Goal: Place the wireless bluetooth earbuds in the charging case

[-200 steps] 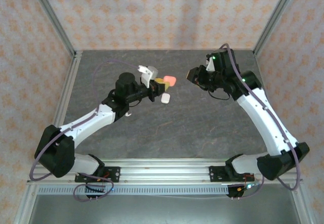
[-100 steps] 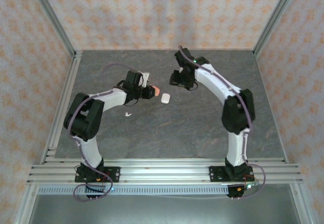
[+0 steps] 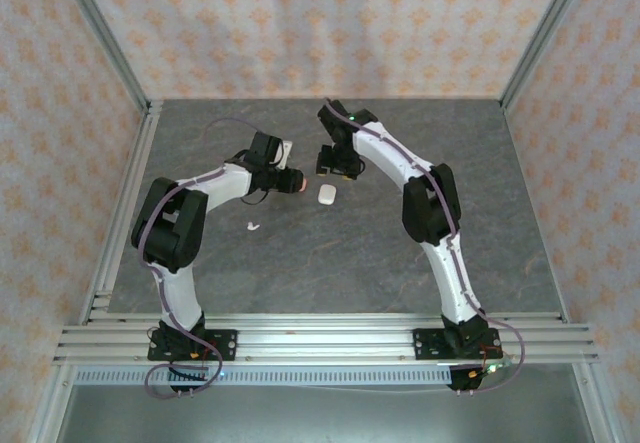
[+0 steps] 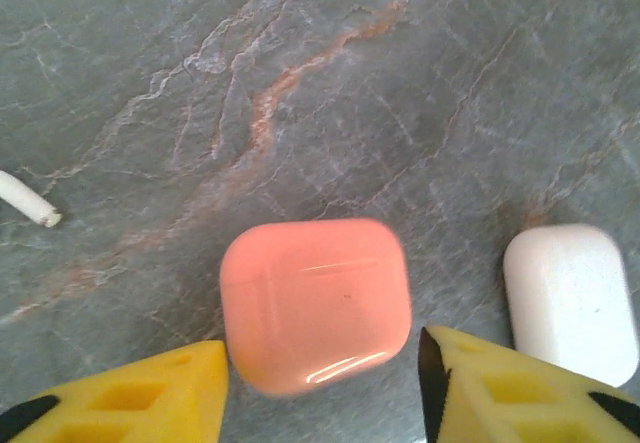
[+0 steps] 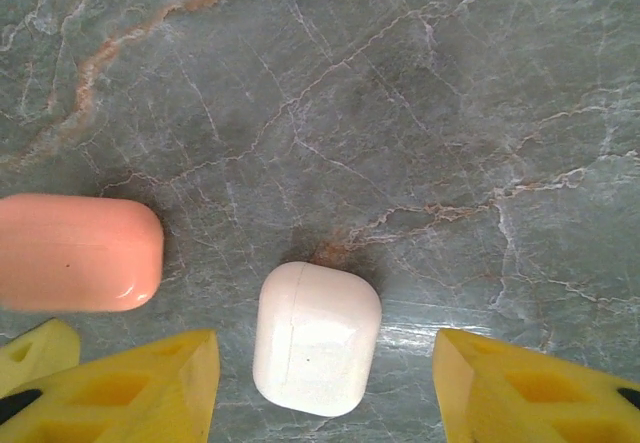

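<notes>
**Earbud loose on the worktop, a pincer spread over each case**

Earbud, small and white, lies on the grey veined worktop, in front of the left pincer and off to its left side, well apart from it. In the left wrist view a thin white stub pokes in at the left edge. It is probably that earbud's stem, though too little of it shows to be sure.

The left pincer is spread, its yellow fingertips standing either side of the coral-pink charging case. The case sits between and just ahead of them, lid shut and flat on the worktop, with a thin gap showing on each side. Nothing is pinched.

The right pincer is spread wider. The white charging case lies between its fingertips, nearer the left-hand one, with a clear gap on both sides and bare stone to its right. It also looks closed, a seam running down its face. The pink case lies just beyond that pincer's left-hand finger, near the white case but not touching it.
</notes>
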`<action>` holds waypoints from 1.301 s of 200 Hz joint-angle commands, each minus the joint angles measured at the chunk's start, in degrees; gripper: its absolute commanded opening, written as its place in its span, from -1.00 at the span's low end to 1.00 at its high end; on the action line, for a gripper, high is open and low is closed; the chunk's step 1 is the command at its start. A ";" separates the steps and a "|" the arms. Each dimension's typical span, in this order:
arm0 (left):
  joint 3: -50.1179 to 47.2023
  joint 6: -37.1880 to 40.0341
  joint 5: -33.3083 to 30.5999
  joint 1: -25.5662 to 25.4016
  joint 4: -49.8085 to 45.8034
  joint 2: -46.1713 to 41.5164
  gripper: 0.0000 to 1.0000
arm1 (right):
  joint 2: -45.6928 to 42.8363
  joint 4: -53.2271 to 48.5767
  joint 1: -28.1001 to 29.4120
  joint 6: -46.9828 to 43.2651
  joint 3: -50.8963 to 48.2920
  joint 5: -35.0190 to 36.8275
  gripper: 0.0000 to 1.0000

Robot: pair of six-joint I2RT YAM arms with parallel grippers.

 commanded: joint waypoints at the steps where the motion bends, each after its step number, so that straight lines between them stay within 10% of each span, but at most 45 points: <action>1: 2.18 2.77 -4.12 0.27 -5.69 -4.03 0.15 | -5.05 2.14 -2.33 2.09 -4.49 -1.59 0.16; 109: 11.18 -2.71 -17.97 -15.49 -15.35 0.10 0.25 | -25.68 13.46 -11.90 1.91 -34.71 -4.17 0.16; 260: 16.74 -0.16 -18.97 -18.18 -13.70 14.21 0.05 | -27.97 17.29 -14.04 1.41 -36.94 -9.79 0.16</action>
